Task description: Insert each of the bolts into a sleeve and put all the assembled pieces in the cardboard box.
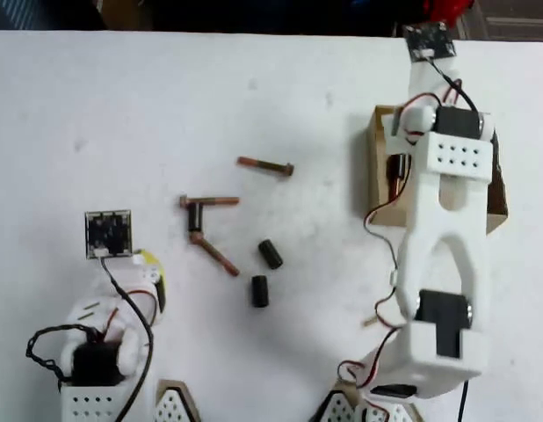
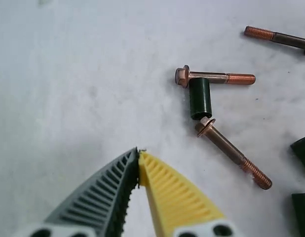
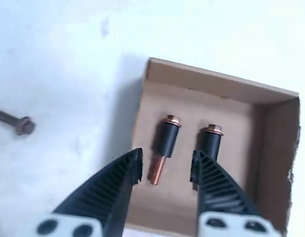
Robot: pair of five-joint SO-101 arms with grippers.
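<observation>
The right jaws are held apart just above the cardboard box (image 3: 216,84), where one sleeved bolt (image 3: 168,137) is seen lying beside another (image 3: 210,143). The left jaws are pressed together over the bench (image 2: 68,74), and near them a sleeve (image 2: 200,98) is found between two loose bolts (image 2: 214,77) (image 2: 231,152). Beyond, a third bolt (image 2: 278,37) and two more sleeves (image 1: 270,253) (image 1: 259,291) are scattered.

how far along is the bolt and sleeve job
Done: two assembled pieces lie in the cardboard box. In hand: nothing; the right gripper hangs open over the box, the left gripper is shut, empty. Left: three bolts and three sleeves loose on the table.
</observation>
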